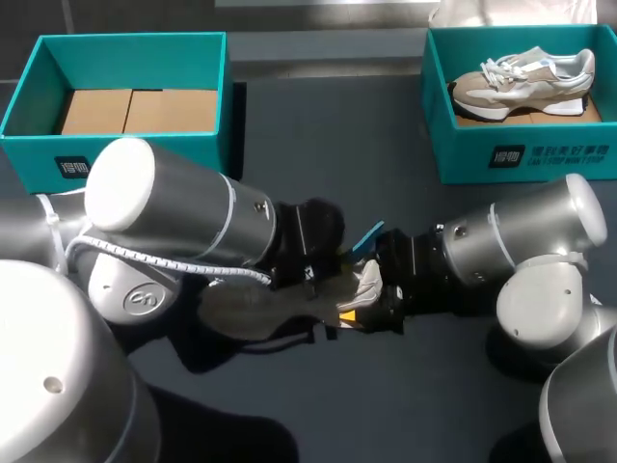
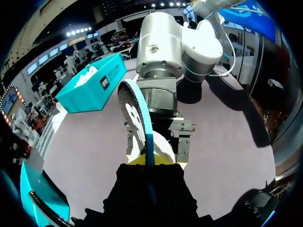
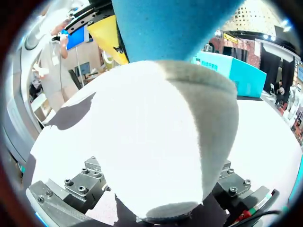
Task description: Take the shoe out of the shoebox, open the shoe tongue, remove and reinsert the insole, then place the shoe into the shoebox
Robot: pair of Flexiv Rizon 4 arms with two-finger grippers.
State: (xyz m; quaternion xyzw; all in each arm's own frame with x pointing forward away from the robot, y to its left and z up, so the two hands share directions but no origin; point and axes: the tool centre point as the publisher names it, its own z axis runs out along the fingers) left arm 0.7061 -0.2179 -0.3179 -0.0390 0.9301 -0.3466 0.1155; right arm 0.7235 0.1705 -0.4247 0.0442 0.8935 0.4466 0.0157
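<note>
Since your left gripper [image 2: 150, 160] pinches the blue foam insole [image 2: 139, 113] upright at the heel of the grey-white fabric shoe [image 1: 265, 309], lower middle of the frame, and I cannot tell whether your right gripper [image 1: 368, 307] holds anything, a skewed push could buckle the insole.

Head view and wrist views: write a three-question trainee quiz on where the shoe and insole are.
1. Fill in: the right gripper is shut on the ____.
2. The blue insole is: A, in the right box; B, flat on the table; C, standing upright by the held shoe.
3. True or false: the left box holds a second shoe.

Key: 1 shoe; 2 C; 3 false.
</note>
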